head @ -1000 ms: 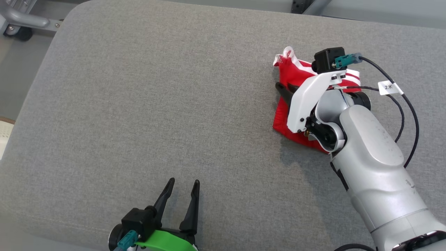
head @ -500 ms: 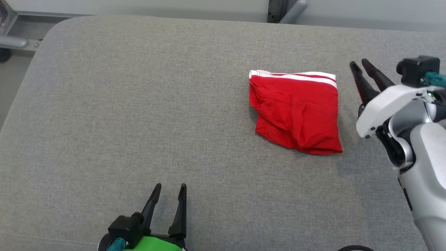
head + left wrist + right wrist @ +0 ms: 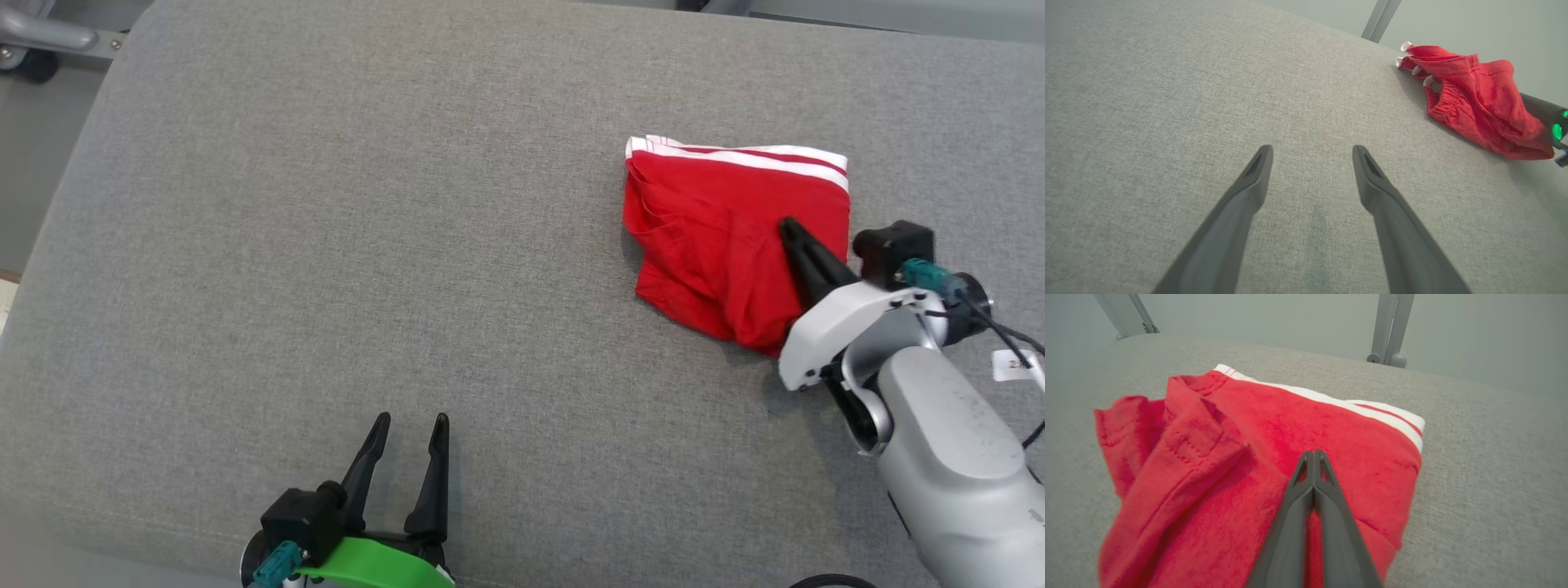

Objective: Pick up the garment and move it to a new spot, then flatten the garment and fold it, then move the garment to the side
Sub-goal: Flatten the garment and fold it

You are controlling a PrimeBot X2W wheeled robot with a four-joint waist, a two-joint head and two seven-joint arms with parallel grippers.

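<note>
The folded red garment (image 3: pixel 710 237) lies on the tabletop's (image 3: pixel 326 245) right side near the far edge, with open surface to its left and its near corner hidden beneath the right end effector (image 3: pixel 789 229), fingers together, while the left end effector (image 3: pixel 412 420) gapes by the near edge.

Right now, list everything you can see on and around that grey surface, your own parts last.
garment: one, red with white stripes along one edge, folded, right side of the surface
padded surface: one, grey, under everything
metal posts: two, grey, beyond the surface's far edge
left end effector: one, dark fingers, open, over bare surface at the near edge
right end effector: one, dark fingers, shut, tips over the garment
</note>
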